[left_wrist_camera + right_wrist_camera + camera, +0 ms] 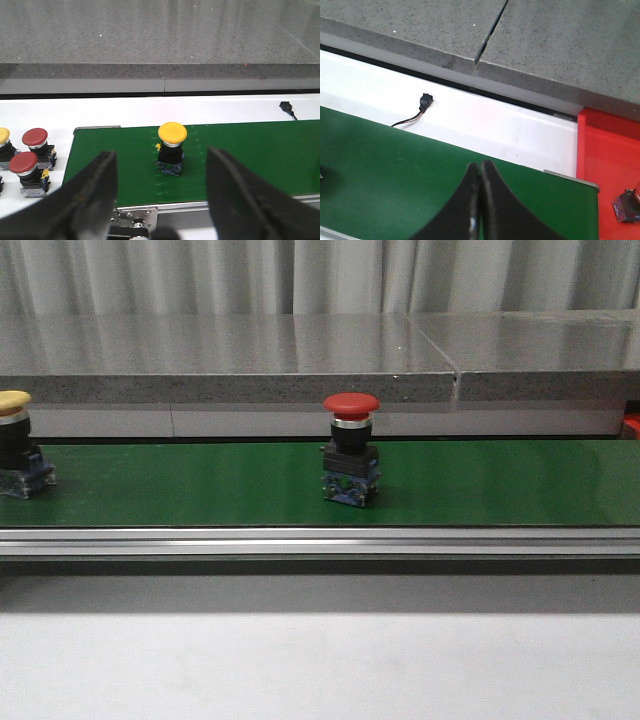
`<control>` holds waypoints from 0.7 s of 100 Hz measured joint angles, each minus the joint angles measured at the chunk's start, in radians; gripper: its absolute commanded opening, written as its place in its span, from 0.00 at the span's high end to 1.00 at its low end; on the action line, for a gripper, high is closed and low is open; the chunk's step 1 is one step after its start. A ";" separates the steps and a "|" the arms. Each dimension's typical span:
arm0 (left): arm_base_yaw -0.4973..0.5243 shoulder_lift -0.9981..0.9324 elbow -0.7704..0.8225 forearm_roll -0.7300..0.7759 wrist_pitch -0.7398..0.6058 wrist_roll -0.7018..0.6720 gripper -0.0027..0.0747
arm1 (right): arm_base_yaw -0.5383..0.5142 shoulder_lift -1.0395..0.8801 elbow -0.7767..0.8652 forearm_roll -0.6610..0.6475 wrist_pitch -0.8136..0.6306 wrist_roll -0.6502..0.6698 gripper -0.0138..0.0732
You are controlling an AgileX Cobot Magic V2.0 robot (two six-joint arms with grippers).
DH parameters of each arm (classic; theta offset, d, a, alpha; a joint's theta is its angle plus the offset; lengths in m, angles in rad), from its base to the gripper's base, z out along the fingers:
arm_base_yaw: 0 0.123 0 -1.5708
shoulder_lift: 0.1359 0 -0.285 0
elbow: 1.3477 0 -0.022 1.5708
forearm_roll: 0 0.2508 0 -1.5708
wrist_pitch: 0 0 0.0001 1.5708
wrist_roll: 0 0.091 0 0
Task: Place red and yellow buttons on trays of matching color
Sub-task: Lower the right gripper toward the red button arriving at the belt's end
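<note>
A red button (350, 450) stands upright mid-belt on the green conveyor belt (200, 490). A yellow button (15, 445) stands at the belt's far left. In the left wrist view the yellow button (171, 150) is on the belt beyond my left gripper (161, 152), which is open and empty, its fingers apart on either side of it. My right gripper (481, 166) is shut and empty above the belt's right end. The red tray (607, 160) lies just past that end, with part of a button base (627, 205) on it. No yellow tray is in view.
Two red buttons (36, 142) (24, 167) and a yellow one (2, 142) stand on the white surface off the belt's left end. A black cable connector (424, 102) lies behind the belt. A grey stone ledge (300, 360) runs along the back.
</note>
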 measured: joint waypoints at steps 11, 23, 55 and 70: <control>0.000 -0.016 0.007 0.000 0.004 0.000 0.99 | 0.000 0.000 0.000 0.000 0.000 0.000 0.92; 0.000 -0.016 0.008 0.000 0.004 0.000 0.99 | 0.000 0.000 0.000 0.000 0.000 0.000 0.92; 0.000 -0.016 0.008 0.000 0.004 0.000 0.99 | 0.000 0.000 0.000 0.000 0.000 0.000 0.92; 0.000 -0.016 0.008 0.000 0.004 0.000 0.99 | 0.000 0.000 0.000 0.000 0.007 0.000 0.78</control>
